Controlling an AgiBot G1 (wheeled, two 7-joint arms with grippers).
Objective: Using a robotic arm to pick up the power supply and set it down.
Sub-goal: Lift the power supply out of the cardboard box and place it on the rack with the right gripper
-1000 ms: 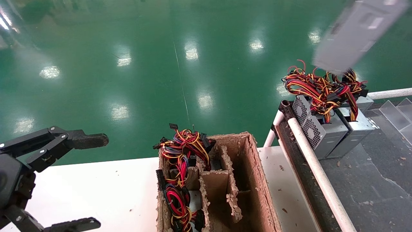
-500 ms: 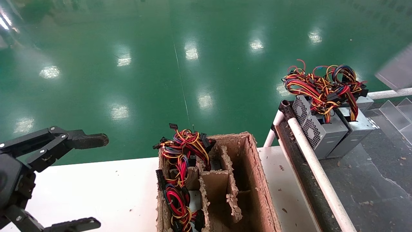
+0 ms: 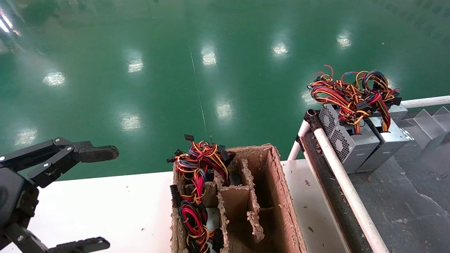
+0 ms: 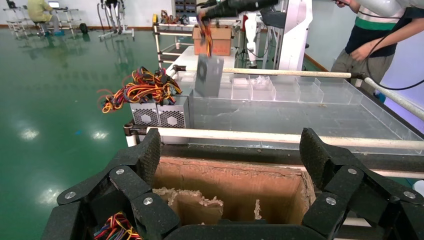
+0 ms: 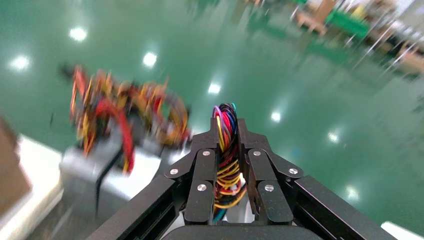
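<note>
Right wrist view shows the right pincer (image 5: 230, 165) clamping only the power supply's (image 4: 208, 75) wires (image 5: 227, 150); they could slip. Left pincer (image 3: 75, 196), at eight o'clock, gapes idle.

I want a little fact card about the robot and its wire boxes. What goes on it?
right gripper: shut on the wire bundle of the power supply, which hangs above the clear-walled tray
left gripper: open, idle over the white table
cardboard box: on the table, wires in its left slots
other power supplies: side by side on the dark shelf
</note>
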